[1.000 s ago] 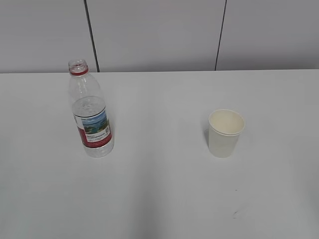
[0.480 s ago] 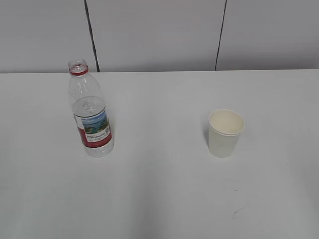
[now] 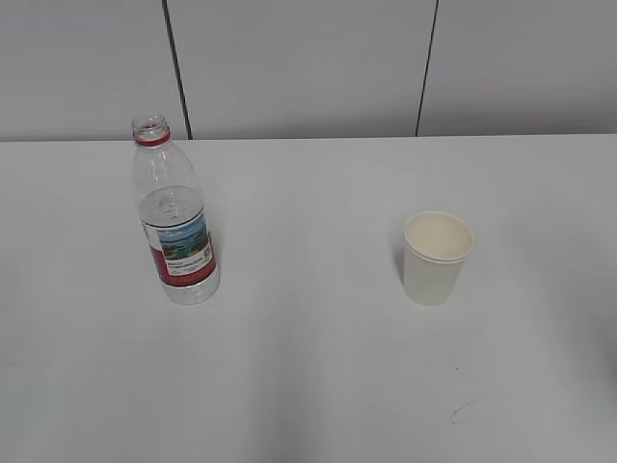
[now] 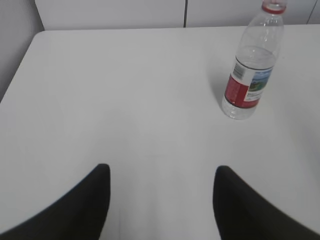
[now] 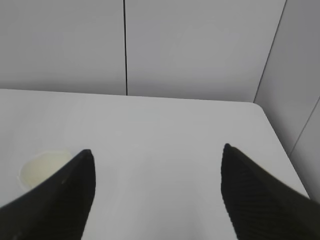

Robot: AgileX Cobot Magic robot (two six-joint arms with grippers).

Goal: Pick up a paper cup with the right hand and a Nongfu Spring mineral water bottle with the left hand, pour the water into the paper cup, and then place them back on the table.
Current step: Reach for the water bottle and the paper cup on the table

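White tabletop (image 3: 318,376), wide and plain, with a small dark scratch (image 3: 459,413) near the front right. Clear plastic bottle (image 3: 173,217) upright on the left, uncapped, red ring at the neck, red-and-white label with a landscape picture. Off-white paper cup (image 3: 437,257) upright on the right, mouth open upward, well apart from the bottle. No change in bottle or cup against the frames of a second ago and half a second ago: same spots, same upright stance; neither arm visible from outside, then or now.

Left gripper (image 4: 161,200) partly open above bare tabletop, holding nothing, bottle (image 4: 251,65) farther off to its upper right. Right gripper (image 5: 157,187) spread wide and likewise empty, cup (image 5: 42,167) low at the left, partly hidden behind the left finger (image 5: 57,200). Grey panelled wall (image 3: 308,68) behind.
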